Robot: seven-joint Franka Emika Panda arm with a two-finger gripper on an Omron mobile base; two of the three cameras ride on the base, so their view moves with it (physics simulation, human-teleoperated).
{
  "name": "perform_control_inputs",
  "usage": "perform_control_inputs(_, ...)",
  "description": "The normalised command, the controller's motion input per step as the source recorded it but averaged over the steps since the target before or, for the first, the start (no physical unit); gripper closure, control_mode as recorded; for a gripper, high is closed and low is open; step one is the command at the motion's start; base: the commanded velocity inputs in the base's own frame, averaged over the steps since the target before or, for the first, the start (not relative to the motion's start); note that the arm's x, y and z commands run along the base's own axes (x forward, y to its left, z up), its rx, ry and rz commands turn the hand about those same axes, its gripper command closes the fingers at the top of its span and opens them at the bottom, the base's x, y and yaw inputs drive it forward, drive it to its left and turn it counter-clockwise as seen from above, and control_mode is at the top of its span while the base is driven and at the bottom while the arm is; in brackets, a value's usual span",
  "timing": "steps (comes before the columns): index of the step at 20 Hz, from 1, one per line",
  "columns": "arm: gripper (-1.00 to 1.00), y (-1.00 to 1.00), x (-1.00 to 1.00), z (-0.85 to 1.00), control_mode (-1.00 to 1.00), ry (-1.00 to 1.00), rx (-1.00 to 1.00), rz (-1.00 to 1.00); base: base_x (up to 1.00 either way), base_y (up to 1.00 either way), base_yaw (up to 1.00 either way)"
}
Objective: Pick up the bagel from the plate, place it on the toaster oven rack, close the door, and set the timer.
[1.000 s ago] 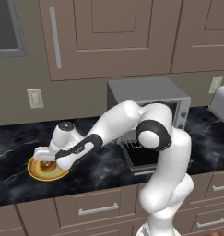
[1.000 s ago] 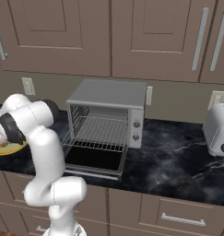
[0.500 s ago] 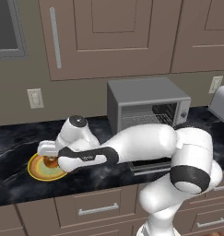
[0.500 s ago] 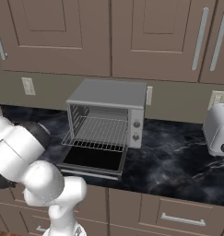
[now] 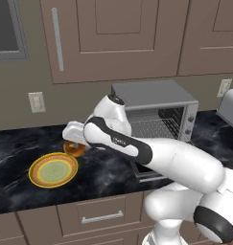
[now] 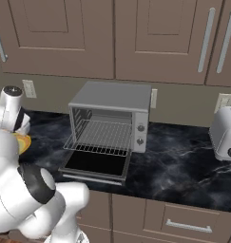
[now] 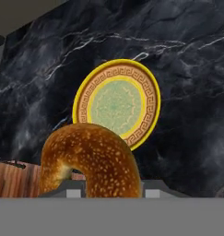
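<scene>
The black marble counter (image 5: 22, 143) with white veining is carrying three things — the plate (image 5: 53, 170) is lying flat at the left, near the front edge, with nothing sitting on it. The grey toaster oven (image 6: 112, 116) is standing toward the middle against the back wall, its door (image 6: 95, 166) lying open and flat toward the front, and a silver toaster (image 6: 225, 135) is sitting well apart at the far right.

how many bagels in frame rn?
1. The bagel is off the plate, held in the gripper above the counter. None seen elsewhere.

Golden-brown bagel (image 7: 92, 156), yellow-rimmed plate (image 7: 149, 87)
</scene>
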Motion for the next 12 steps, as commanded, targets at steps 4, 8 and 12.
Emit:
perform_control_inputs(4,1.0,-0.75,-0.12,0.42,-1.0,0.14,0.0,0.0,0.0,0.0,0.0)
perform_control_inputs(8,1.0,-0.6,-0.25,0.31,-1.0,0.14,0.0,0.0,0.0,0.0,0.0)
perform_control_inputs(12,1.0,-0.66,-0.04,0.2,-1.0,0.17,0.0,0.0,0.0,0.0,0.0)
